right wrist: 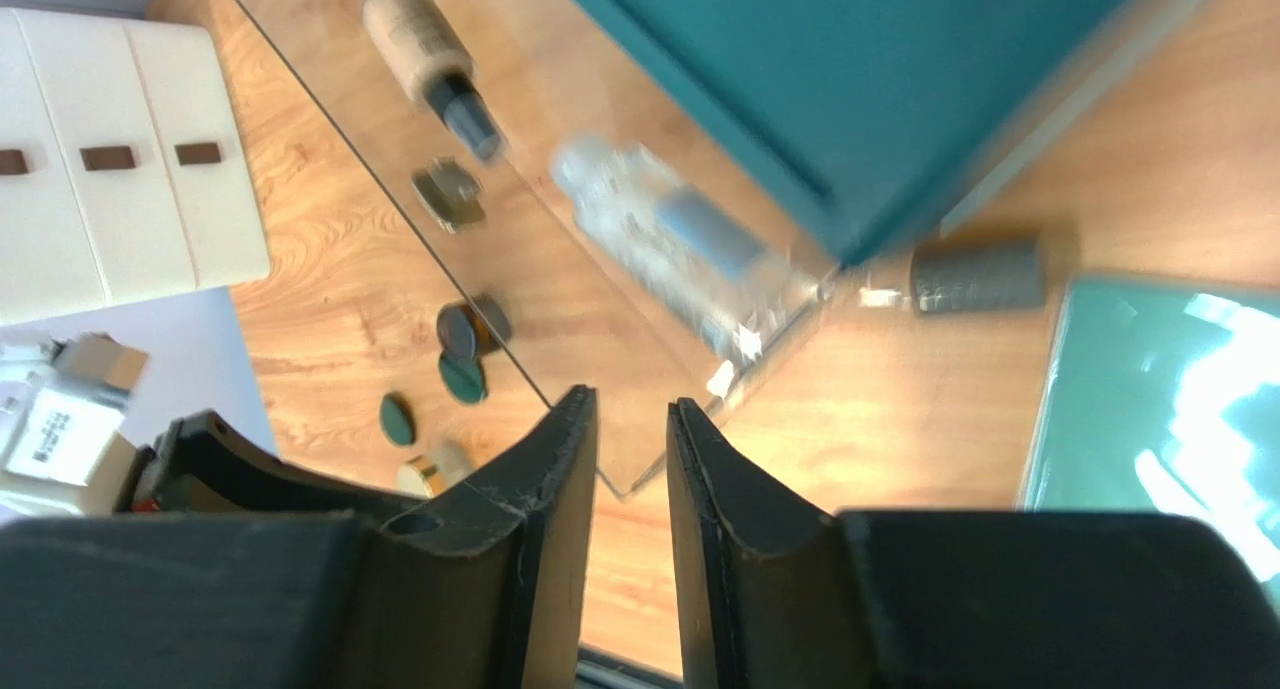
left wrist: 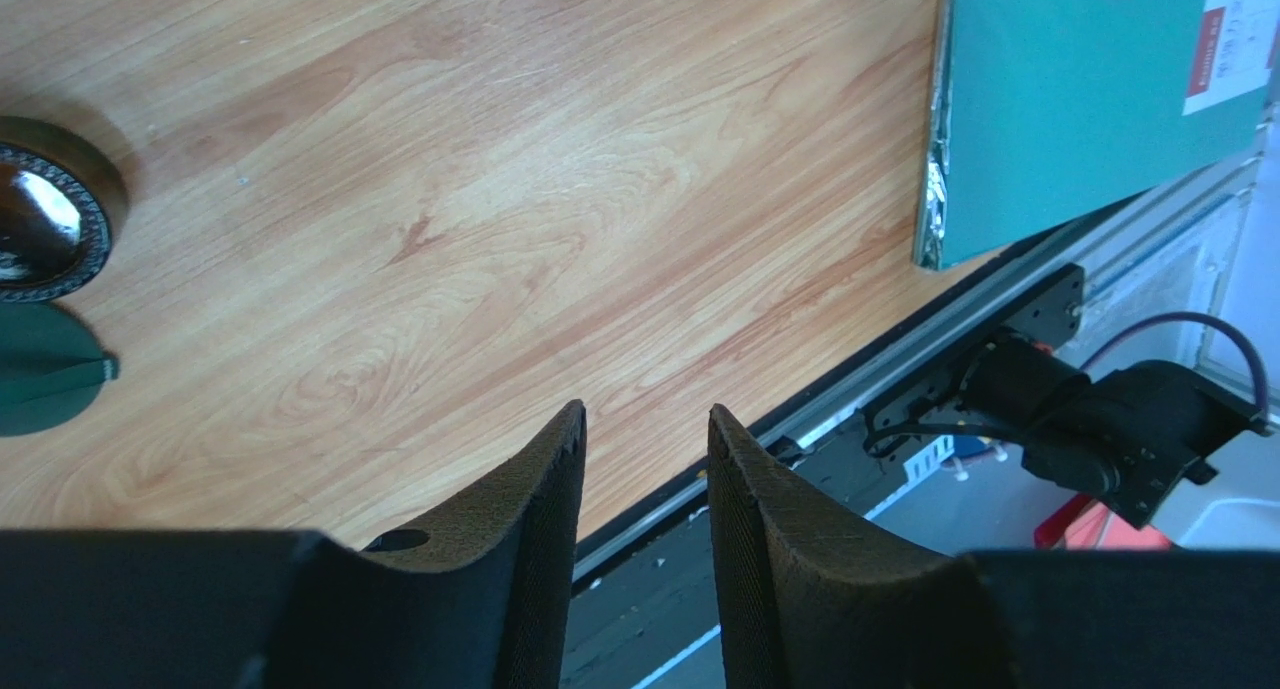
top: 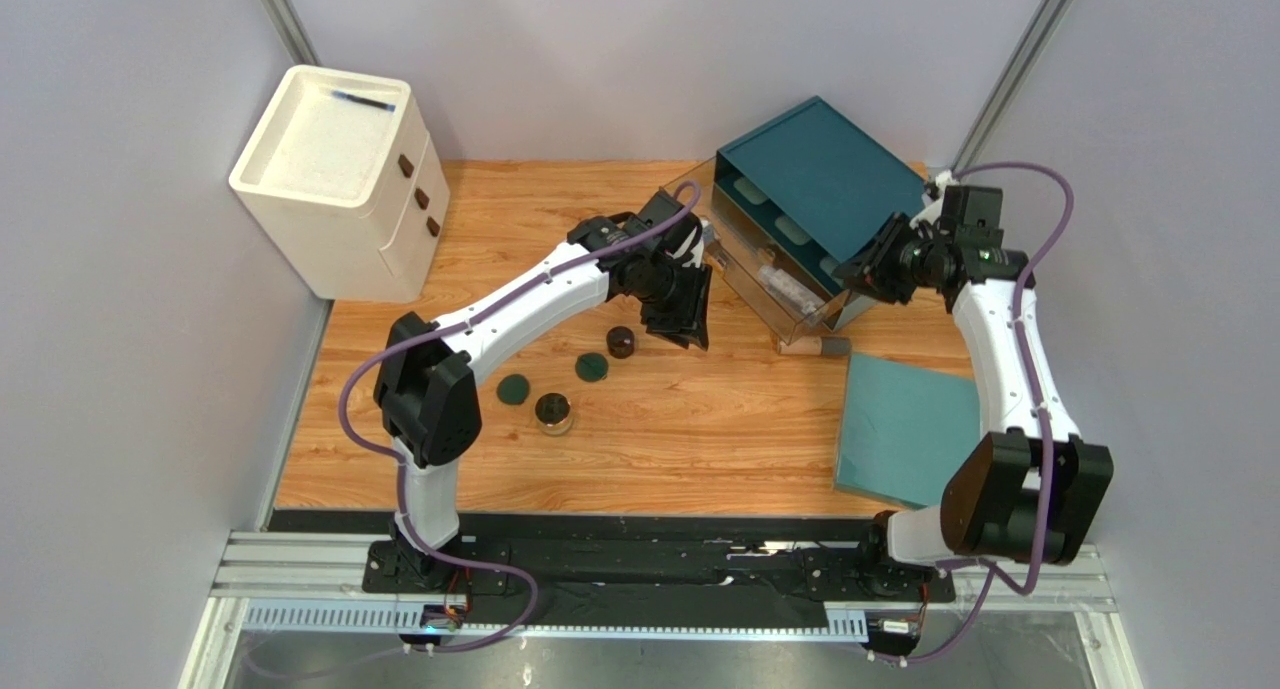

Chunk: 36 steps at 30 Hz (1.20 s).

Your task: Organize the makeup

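Left gripper (left wrist: 646, 464) hangs over bare wood of the table (top: 706, 434) with its black fingers parted and nothing between them. It is close to the left end of the clear drawer (top: 763, 281), which stands pulled out of the teal drawer box (top: 819, 172) at the table's far right corner. Right gripper (right wrist: 624, 457) sits at the drawer's other end, by the box front. Its fingers show a narrow gap and the drawer's clear corner runs right up to that gap, but whether they pinch it cannot be told. Inside the drawer lie a peach tube (right wrist: 428, 52) with a dark cap and a blurred clear bottle (right wrist: 661, 239), apart from each other. A small brown bottle (right wrist: 448, 194) shows within the drawer's outline near the tube. The other makeup lies on the wood left of the middle: a dark round jar (top: 619, 341) near the left gripper, a green disc (top: 592, 368) just beside it, a second disc (top: 514, 391) nearer the left edge, and a second jar (top: 555, 412) with a gold-toned band closest to the near edge, none touching. A grey cylinder (right wrist: 977, 277) lies on its side just beside the box's near corner. A flat teal panel (top: 902, 427) covers the near right corner, and a white drawer cabinet (top: 338, 179) stands at the far left corner. Bare wood runs along the near edge from the discs to the panel.
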{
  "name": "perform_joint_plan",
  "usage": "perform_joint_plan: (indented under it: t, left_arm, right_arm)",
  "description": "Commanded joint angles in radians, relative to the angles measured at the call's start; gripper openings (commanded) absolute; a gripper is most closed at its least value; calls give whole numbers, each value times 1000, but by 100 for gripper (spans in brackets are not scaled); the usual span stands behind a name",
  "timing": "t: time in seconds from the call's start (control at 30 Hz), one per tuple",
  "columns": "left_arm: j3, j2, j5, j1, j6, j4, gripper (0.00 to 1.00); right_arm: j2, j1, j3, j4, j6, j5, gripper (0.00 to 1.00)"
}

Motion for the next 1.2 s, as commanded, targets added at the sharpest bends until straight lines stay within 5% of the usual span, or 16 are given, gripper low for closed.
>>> perform_joint_plan:
  t: [0.0,0.2,0.4,0.8,1.17]
  left_arm:
    - [-20,-26,43,-4,-26,57,42]
    - [-74,-76,31,-2,-28,73,41]
    - [-155,-150,19,-2,-37,100,41]
    - [-249,-221,-18,-2,-29,105,41]
    - [-257,-221,-18,0,-5,93,40]
  right_arm:
    - [-110,-8,-190,57,129,-5,30]
    - [-242,-29,-459,166,364,22,41]
    - [-215,-65,-550,218,506,65,59]
    - [78,-112,-450,255,568,71,61]
    - [187,-108,-373,309,597,62,59]
